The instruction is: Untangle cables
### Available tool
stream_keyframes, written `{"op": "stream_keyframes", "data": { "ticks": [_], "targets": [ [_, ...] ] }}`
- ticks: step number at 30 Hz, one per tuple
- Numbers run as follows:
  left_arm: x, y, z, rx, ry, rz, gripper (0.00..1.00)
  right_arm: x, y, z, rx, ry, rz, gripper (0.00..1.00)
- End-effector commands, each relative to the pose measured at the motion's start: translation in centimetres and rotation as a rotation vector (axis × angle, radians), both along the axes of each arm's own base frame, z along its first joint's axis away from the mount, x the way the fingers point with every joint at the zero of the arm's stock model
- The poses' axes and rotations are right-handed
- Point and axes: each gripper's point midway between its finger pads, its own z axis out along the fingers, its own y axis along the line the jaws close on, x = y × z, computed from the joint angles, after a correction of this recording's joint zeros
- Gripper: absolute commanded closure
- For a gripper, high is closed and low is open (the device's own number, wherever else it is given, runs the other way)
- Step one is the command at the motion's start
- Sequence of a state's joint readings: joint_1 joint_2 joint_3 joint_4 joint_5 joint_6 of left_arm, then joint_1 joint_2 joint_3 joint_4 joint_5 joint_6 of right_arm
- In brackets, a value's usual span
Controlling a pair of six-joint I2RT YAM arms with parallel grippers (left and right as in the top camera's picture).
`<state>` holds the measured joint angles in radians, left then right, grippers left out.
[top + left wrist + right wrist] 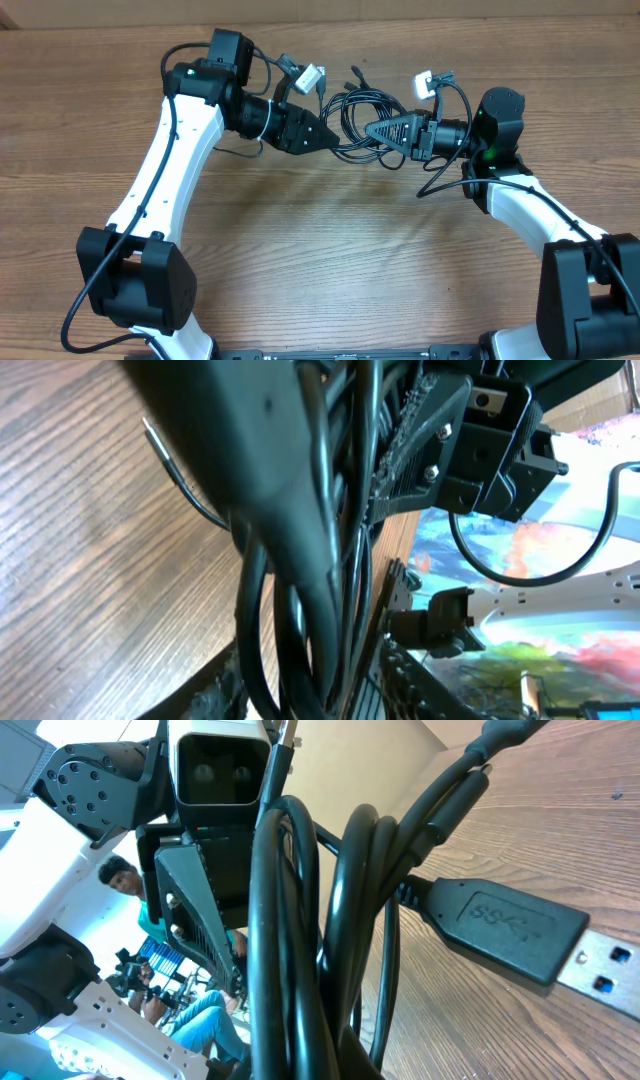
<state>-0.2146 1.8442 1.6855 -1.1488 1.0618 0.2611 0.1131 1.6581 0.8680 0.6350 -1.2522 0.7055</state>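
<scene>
You have the tangle of thin black cables [352, 112] at the far middle of the brown wood-grain bench [330, 250], strung between the two arms. The black, tapered left fingers [322, 134] are partly open on the bundle's left side. In your left wrist view several cords [262, 640] run right alongside one dark finger [270, 480]. The black right fingers [374, 130] meet in a point on the bundle's right side and, as far as the overhead view tells, are pinched on it. Your right wrist view fills with looped cords [290, 950] close to the lens, and beside them a black USB plug [510, 925] with a silver metal tip hangs over the bench [560, 800]. The two pale blocks are your wrist cameras: one [308, 77] lies beyond the left fingers, the other [425, 84] beyond the right fingers.
</scene>
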Motion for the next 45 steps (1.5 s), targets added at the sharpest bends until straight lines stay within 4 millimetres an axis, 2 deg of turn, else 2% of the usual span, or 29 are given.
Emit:
{"op": "stream_keyframes", "data": {
  "ticks": [1,4,6,13,19,22,26,27,28,29,30,36,45],
  "targets": [
    [0.2,0.0,0.0,-0.003,0.001,-0.002,0.64,-0.1,0.2,0.2,0.000,-0.016,0.007,0.96],
    [0.2,0.0,0.0,-0.003,0.001,-0.002,0.69,0.0,0.2,0.2,0.000,-0.016,0.003,0.96],
    [0.2,0.0,0.0,-0.003,0.002,-0.001,0.78,0.0,0.2,0.2,0.000,-0.016,0.004,0.96],
    [0.0,0.0,0.0,0.000,0.018,-0.001,0.82,0.0,0.2,0.0,-0.006,-0.027,0.004,0.96],
    [-0.1,0.0,0.0,0.001,0.020,-0.002,0.96,0.0,0.2,-0.1,-0.008,-0.023,0.000,0.96],
    [-0.1,0.0,0.0,0.000,0.019,-0.002,0.95,0.0,0.2,-0.1,-0.008,-0.022,0.000,0.93],
    [-0.1,0.0,0.0,0.001,0.019,-0.001,0.96,0.1,0.1,-0.2,-0.009,-0.015,-0.003,0.77],
    [-0.1,0.0,0.0,0.001,0.019,-0.001,0.96,0.1,0.1,-0.2,-0.009,-0.015,-0.003,0.69],
    [0.0,0.1,0.0,0.001,0.019,0.000,0.96,0.1,0.1,-0.2,-0.009,-0.014,-0.003,0.55],
    [0.0,0.1,0.0,0.001,0.018,0.000,0.96,0.1,0.1,-0.2,-0.009,-0.014,-0.003,0.34],
    [0.1,0.1,0.0,0.001,0.016,0.002,0.95,0.1,0.1,-0.2,-0.009,-0.014,-0.003,0.00],
    [0.8,0.8,0.1,-0.005,-0.003,0.023,0.96,0.2,0.1,-1.2,-0.019,0.067,-0.021,0.00],
    [3.1,2.5,0.4,-0.018,0.043,0.140,0.96,0.6,-0.5,-5.0,-0.077,0.329,-0.108,0.00]
  ]
}}
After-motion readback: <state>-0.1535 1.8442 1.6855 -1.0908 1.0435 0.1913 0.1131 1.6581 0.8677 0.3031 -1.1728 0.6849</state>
